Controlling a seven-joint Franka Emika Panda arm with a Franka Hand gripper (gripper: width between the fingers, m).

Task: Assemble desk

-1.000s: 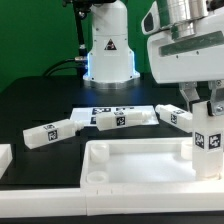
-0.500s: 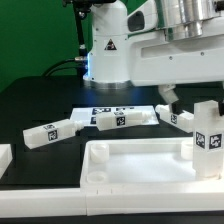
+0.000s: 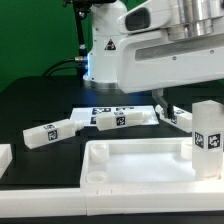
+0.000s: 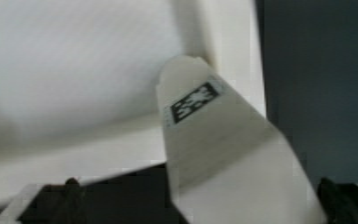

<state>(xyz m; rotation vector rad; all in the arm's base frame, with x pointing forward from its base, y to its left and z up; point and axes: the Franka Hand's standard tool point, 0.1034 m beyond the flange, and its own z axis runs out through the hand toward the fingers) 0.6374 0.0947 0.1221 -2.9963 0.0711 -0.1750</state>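
Tool (image 3: 164, 98) spread, clear of leg (image 3: 206, 130); leg upright, long axis vertical.

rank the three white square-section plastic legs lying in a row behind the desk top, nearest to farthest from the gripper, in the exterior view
From the gripper in the exterior view:
1. right lying leg: white, tagged, at the row's end on the exterior view's right.
2. middle lying leg: centre of the row.
3. left lying leg: far end, on the exterior view's left.
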